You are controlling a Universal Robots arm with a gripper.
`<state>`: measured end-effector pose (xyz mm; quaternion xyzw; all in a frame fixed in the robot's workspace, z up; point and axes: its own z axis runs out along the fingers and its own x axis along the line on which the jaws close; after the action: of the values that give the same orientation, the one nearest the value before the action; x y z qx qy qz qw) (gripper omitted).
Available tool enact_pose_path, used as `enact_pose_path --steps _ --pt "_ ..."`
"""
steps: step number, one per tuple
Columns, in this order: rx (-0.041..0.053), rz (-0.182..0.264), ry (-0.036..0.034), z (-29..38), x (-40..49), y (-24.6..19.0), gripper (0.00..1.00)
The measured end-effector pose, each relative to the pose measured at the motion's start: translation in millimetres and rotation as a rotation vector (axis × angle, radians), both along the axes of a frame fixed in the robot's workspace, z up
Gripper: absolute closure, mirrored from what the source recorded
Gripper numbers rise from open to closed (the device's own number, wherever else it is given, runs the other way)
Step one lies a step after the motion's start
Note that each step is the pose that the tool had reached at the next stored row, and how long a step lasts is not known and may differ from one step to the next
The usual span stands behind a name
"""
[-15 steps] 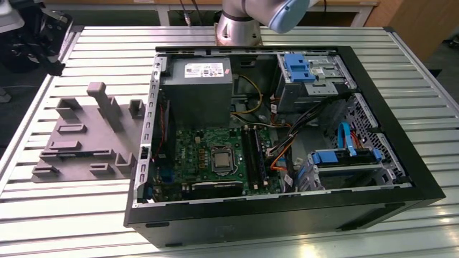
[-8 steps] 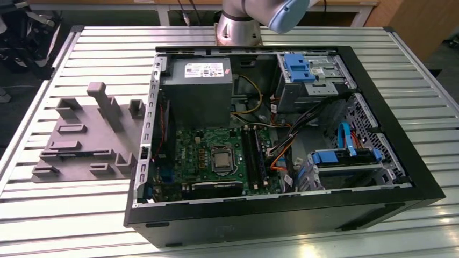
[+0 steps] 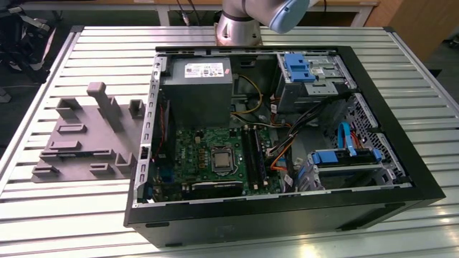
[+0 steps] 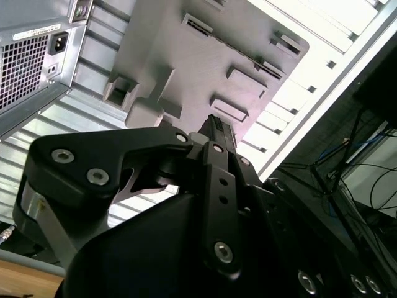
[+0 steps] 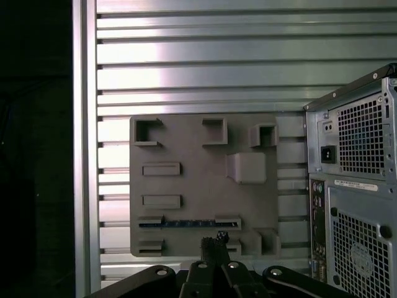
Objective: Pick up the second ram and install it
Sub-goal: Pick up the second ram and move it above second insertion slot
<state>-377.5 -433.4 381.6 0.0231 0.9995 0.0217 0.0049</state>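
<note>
Step in hand, as you can judge it: the approach for the pick-up, with nothing lifted yet. Your gripper (image 5: 214, 239) hangs above the grey holder tray (image 5: 205, 186). Its two fingers are drawn together at the tips with nothing between them, and both wrist views show that pinched look.

Location of the second ram (image 5: 188, 223): on edge in a long slot of the tray, a thin blue-green strip between two grey end blocks. The fingertips are still high up, clear of it, and seem lined up just beside the stick rather than over it.

Layout: the tray lies on the slatted table (image 3: 287, 40), to the exterior view's left of the open computer case (image 3: 401, 199). It is well apart from the black memory slots (image 3: 252, 156) on the motherboard (image 3: 208, 145).

Call for the grasp, in my judgement:
- Part the fingers enough to straddle the thin board.
- Centre them along its length, clear of the end blocks.
- Come down square to the slot so the pads meet the flat faces.
- A skewed descent could catch the board's edge or jam it in the holder.
</note>
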Motion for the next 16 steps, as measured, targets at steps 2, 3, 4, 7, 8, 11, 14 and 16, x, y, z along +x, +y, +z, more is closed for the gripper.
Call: enact_pose_path --steps 2,3,4,7,8,11,14,16 --pt "0.0000 0.000 0.0001 0.0 0.0 0.0 0.89" --pt "0.0000 0.000 0.0002 0.0 0.0 0.0 0.89" --pt "0.0000 0.000 0.0003 0.0 0.0 0.0 0.89" --pt "0.0000 0.000 0.0005 0.0 0.0 0.0 0.89" --pt "0.0000 0.000 0.0005 0.0 0.0 0.0 0.89" --pt "0.0000 0.002 0.0006 0.0 0.0 0.0 0.89" --pt "0.0000 0.031 0.0006 0.0 0.0 0.0 0.89" --pt "0.0000 0.062 0.0006 -0.1 -0.1 0.0 0.89"
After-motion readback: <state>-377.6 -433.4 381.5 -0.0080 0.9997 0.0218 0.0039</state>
